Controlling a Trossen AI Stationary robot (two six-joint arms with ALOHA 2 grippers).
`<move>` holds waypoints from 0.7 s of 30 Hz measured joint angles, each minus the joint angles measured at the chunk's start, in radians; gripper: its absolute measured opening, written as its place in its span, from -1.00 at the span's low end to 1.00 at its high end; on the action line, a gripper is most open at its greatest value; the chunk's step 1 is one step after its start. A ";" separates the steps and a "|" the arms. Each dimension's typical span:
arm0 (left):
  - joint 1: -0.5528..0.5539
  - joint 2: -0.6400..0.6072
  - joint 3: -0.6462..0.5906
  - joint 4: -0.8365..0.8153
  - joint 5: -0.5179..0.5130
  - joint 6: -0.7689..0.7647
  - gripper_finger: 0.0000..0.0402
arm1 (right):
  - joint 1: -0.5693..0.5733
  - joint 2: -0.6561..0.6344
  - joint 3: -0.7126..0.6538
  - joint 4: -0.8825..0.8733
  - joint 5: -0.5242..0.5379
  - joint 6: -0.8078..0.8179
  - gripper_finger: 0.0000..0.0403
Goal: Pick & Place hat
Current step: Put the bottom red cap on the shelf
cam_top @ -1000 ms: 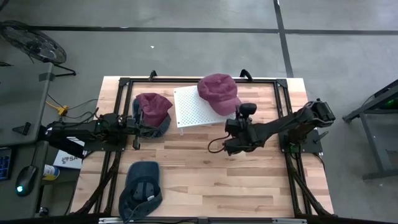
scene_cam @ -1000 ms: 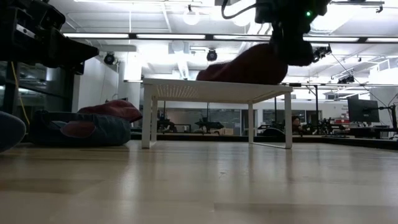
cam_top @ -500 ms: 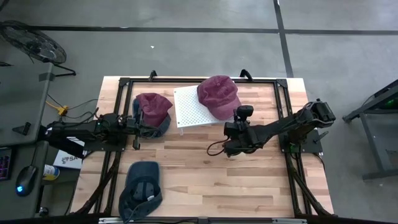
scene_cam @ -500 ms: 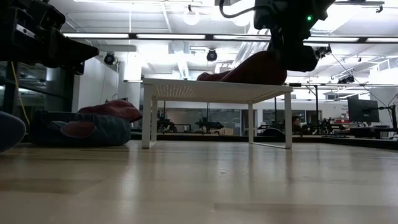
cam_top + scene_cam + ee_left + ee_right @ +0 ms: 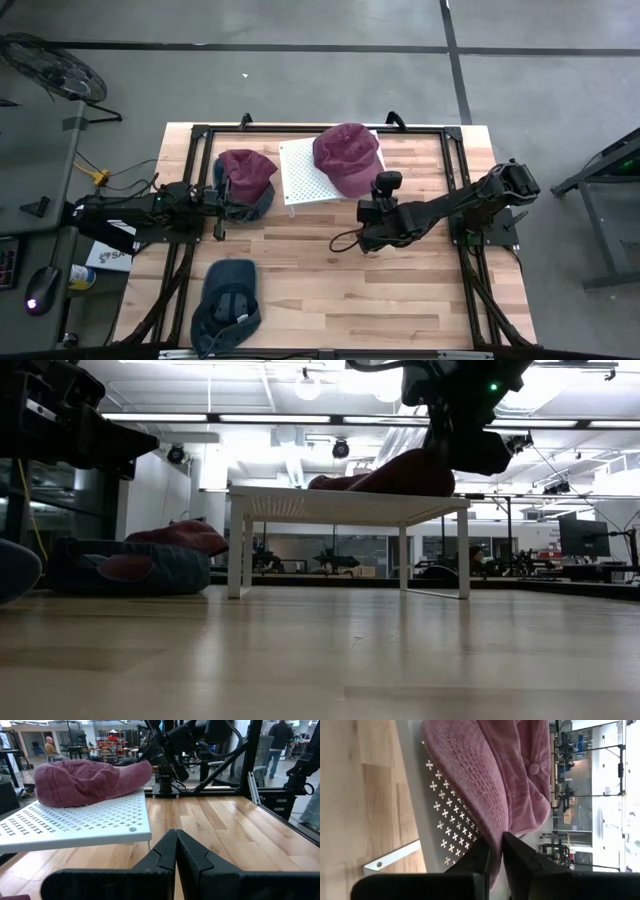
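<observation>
A maroon hat (image 5: 345,155) lies on the white perforated stand (image 5: 303,182) at the table's far middle, its brim reaching past the stand's right edge. My right gripper (image 5: 496,852) stands at that edge, shut on the hat (image 5: 490,775). At the table's left, my left gripper (image 5: 176,837) waits shut, level, with nothing in it. It points across the table at the stand (image 5: 75,822) and the hat (image 5: 85,777). My right gripper pinches the edge of the maroon hat's brim (image 5: 495,840) between its two fingers. The fingers come from the table's right and near side, slanting down. The hat's crown (image 5: 395,473) rests on the stand's top, and the held brim juts past the stand's edge.
A second maroon hat (image 5: 247,168) lies on a denim hat (image 5: 250,205) at the left, close to my left gripper (image 5: 220,203). A dark blue hat (image 5: 228,300) lies near the front left. A black frame (image 5: 455,160) runs around the tabletop. Bare wood spans the middle and near right.
My right gripper has tipped further down and gone slightly toward the table's left. The hat's held brim end has sunk from tilted up to nearly level, and the hat has slid a little further onto the stand.
</observation>
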 joint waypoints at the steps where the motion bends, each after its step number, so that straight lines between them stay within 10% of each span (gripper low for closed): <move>1: 0.000 0.000 0.000 0.000 0.000 0.000 -0.96 | 0.000 0.000 0.000 0.000 -0.003 0.000 -0.83; 21: 0.000 0.000 0.000 0.000 0.000 0.000 -0.96 | -0.019 -0.003 0.001 0.008 -0.174 0.070 -0.40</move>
